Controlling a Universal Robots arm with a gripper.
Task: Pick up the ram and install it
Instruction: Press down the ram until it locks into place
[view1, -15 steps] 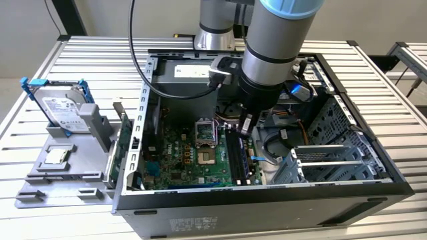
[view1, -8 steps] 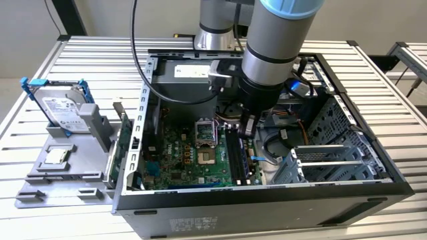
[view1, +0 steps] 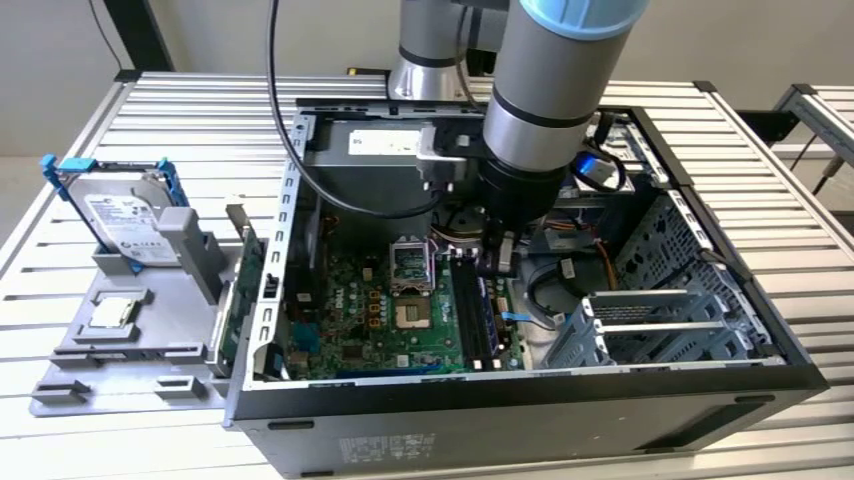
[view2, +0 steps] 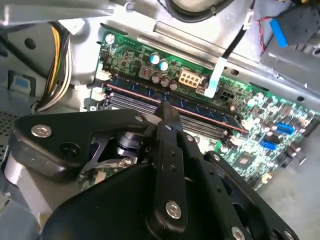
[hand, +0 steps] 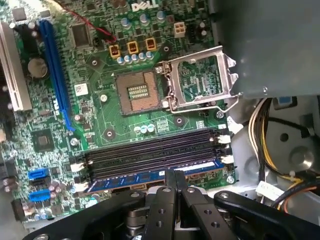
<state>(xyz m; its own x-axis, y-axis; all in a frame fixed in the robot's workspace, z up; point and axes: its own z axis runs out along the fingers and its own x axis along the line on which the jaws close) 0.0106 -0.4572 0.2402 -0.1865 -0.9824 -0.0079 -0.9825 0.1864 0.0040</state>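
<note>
From the exterior view I have the arm (view1: 541, 110) reaching down from the top centre of the frame into the open computer case (view1: 534, 400), and the gripper (view1: 499, 262) sits low over the motherboard (view1: 374, 320), right at the bank of memory slots (view1: 470, 310) near the middle of the picture. In the first wrist view the gripper (hand: 175, 175) comes up from the bottom edge with its fingers (hand: 181, 187) pressed together, their tips resting on the top edge of the ram (hand: 150, 177). The ram lies along the slot nearest the board's edge, standing on its long edge, with the three black slots (hand: 150, 152) beside it unfilled. In the second wrist view I see the same thing: the closed fingertips (view2: 167, 112) meet the ram (view2: 200, 111) mid-length, and a power connector sits further up the board.
</note>
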